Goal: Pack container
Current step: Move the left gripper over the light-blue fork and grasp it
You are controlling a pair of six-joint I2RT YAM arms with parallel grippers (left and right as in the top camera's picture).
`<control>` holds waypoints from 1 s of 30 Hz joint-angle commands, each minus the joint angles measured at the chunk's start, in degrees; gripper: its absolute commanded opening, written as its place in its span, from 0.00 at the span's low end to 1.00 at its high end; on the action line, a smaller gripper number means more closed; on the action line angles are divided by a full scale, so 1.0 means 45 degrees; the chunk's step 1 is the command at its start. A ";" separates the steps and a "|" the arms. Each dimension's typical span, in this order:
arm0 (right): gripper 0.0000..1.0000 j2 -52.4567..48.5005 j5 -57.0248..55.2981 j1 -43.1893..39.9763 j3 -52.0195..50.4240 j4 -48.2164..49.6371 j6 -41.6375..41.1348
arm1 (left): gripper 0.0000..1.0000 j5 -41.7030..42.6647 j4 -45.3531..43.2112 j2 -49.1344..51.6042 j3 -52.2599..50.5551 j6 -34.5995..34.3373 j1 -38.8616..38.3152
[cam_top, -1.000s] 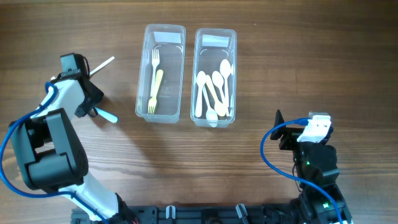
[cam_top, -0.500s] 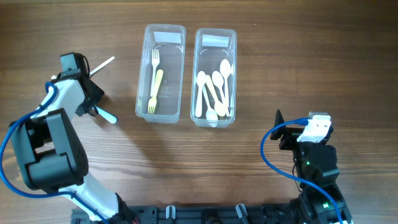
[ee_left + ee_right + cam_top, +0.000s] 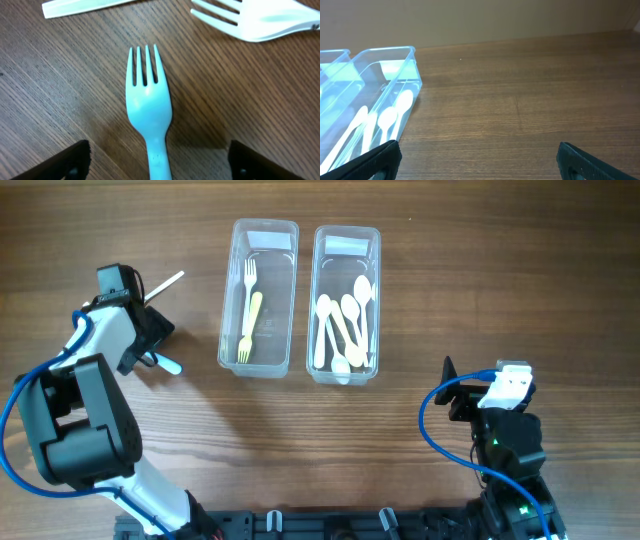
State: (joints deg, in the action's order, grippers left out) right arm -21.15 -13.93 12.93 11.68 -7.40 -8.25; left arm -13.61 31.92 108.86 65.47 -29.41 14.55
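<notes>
A light blue fork (image 3: pixel 149 107) lies flat on the wood, tines pointing away, its handle running between the wide-apart jaws of my left gripper (image 3: pixel 157 165), which is open and not touching it. From overhead the left gripper (image 3: pixel 152 346) is at the table's left, with the blue fork (image 3: pixel 167 365) poking out beside it. Two clear containers stand at the centre: the left container (image 3: pixel 264 224) holds a yellow-green fork (image 3: pixel 249 320), and the right container (image 3: pixel 347 230) holds several white spoons (image 3: pixel 345 320). My right gripper (image 3: pixel 452 392) is open and empty, at the lower right.
A white fork (image 3: pixel 250 22) and a white utensil handle (image 3: pixel 85 6) lie just beyond the blue fork's tines. One white utensil (image 3: pixel 166 283) shows overhead next to the left arm. The spoon container (image 3: pixel 390 51) sits to the left in the right wrist view.
The left gripper's jaws have spread apart around the blue fork's handle, and the fork shifted slightly left on the table. The right arm has not moved.
</notes>
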 commanded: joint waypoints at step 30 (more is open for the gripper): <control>1.00 0.0068 0.0063 0.0039 -0.0034 0.0058 0.0146 | 0.43 0.0301 -0.0996 0.1224 -0.0141 -0.0316 0.0743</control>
State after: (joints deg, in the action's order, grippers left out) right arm -21.15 -13.93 12.93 11.68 -7.40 -8.25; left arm -13.04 26.09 111.13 65.63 -30.72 17.74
